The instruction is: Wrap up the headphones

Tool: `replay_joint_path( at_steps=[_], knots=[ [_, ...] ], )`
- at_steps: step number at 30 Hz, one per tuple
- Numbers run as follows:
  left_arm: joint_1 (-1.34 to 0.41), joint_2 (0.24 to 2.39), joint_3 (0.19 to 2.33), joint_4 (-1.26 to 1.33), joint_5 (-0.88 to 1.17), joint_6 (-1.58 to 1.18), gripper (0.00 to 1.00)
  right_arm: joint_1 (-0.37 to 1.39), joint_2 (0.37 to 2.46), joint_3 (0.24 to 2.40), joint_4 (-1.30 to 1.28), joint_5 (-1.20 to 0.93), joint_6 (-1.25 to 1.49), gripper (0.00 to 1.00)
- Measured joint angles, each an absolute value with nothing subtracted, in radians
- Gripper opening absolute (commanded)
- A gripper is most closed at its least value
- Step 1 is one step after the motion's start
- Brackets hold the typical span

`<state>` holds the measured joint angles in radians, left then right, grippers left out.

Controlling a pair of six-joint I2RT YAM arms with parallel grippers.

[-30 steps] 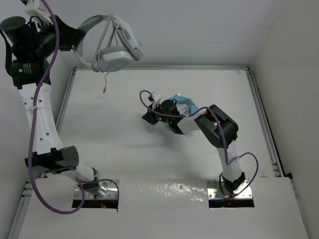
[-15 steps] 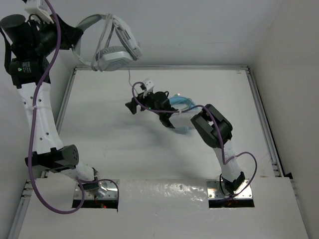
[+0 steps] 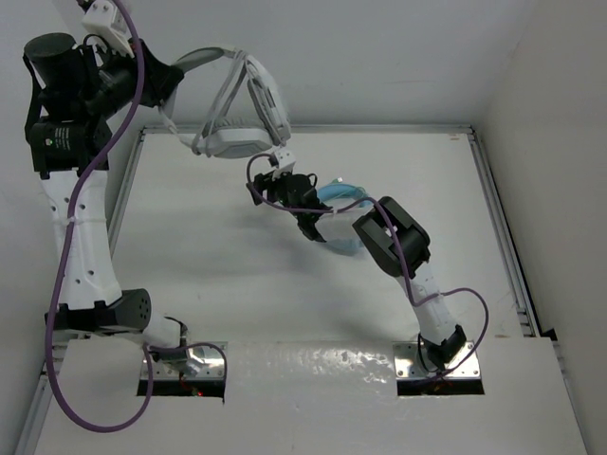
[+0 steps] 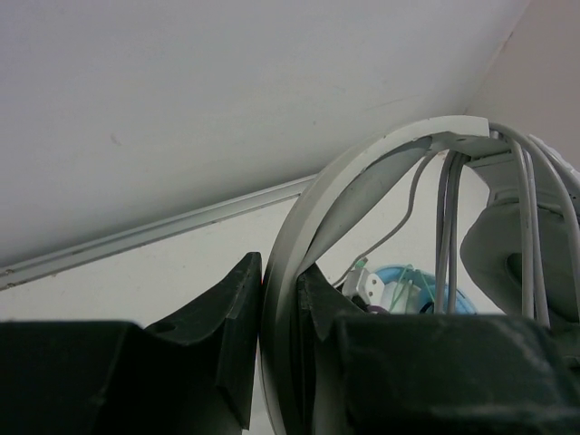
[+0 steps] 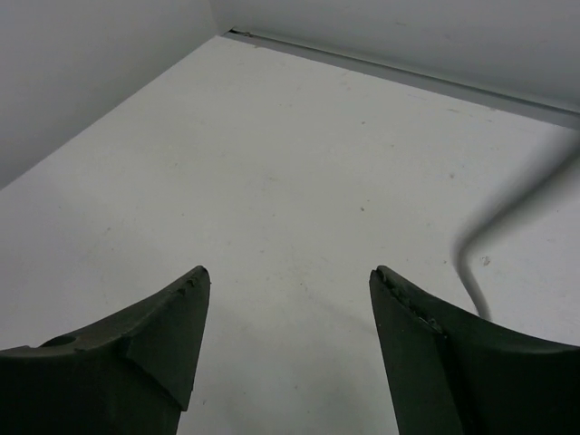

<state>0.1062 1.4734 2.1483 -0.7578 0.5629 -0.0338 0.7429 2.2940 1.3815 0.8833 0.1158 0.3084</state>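
Note:
My left gripper (image 3: 174,76) is raised at the far left, shut on the curved headband (image 4: 294,236) of the white and light-grey headphones (image 3: 237,142). The ear cups hang tilted over the table's far edge, with cable strands (image 4: 449,217) running along the headband. Just below the lower ear cup, my right gripper (image 3: 264,190) points left. In the right wrist view its jaws (image 5: 288,274) stand open over bare table with nothing between them. A blurred loop of thin cable (image 5: 469,258) lies just outside the right finger.
A light blue bowl lies on the white table (image 3: 190,256) behind my right wrist, also seen as a blue shape (image 4: 412,285) in the left wrist view. Metal rails (image 3: 498,218) edge the table, and white walls stand behind and on both sides.
My right gripper opened and moved left and farther back, to just under the hanging ear cup. The left arm swung the headphones to the right and lower.

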Motion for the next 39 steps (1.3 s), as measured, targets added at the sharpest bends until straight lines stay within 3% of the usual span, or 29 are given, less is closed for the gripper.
replay_joint_path(
  at_steps=[11, 12, 13, 15, 25, 28, 29, 31, 32, 33, 39],
  knots=[
    [0.106, 1.478, 2.168, -0.762, 0.530, -0.021, 0.00, 0.785, 2.228, 1.164, 0.886, -0.068, 0.257, 0.79],
    [0.106, 1.478, 2.169, -0.761, 0.526, -0.019, 0.00, 0.790, 2.209, 1.151, 0.877, -0.077, 0.260, 0.83],
    [0.106, 1.478, 2.169, -0.761, 0.523, -0.017, 0.00, 0.793, 2.191, 1.143, 0.873, -0.081, 0.263, 0.93],
    [0.106, 1.478, 2.169, -0.761, 0.517, -0.015, 0.00, 0.794, 2.162, 1.140, 0.877, -0.080, 0.269, 0.99],
    [0.106, 1.479, 2.169, -0.761, 0.519, -0.011, 0.00, 0.789, 2.177, 1.331, 0.809, -0.078, 0.274, 0.97],
    [0.106, 1.479, 2.169, -0.762, 0.525, -0.009, 0.00, 0.789, 2.199, 1.351, 0.798, -0.070, 0.280, 0.81],
    [0.106, 1.479, 2.169, -0.762, 0.529, -0.010, 0.00, 0.789, 2.214, 1.360, 0.796, -0.056, 0.279, 0.62],
    [0.106, 1.479, 2.169, -0.766, 0.543, -0.012, 0.00, 0.788, 2.241, 1.378, 0.786, -0.023, 0.286, 0.40],
    [0.106, 1.479, 2.170, -0.769, 0.548, -0.013, 0.00, 0.788, 2.257, 1.391, 0.775, -0.004, 0.286, 0.09],
    [0.106, 1.479, 2.170, -0.771, 0.552, -0.014, 0.00, 0.787, 2.270, 1.401, 0.769, 0.006, 0.279, 0.00],
    [0.106, 1.468, 2.138, -0.737, 0.525, -0.060, 0.00, 0.786, 2.281, 1.342, 0.788, 0.034, 0.305, 0.00]
  ],
)
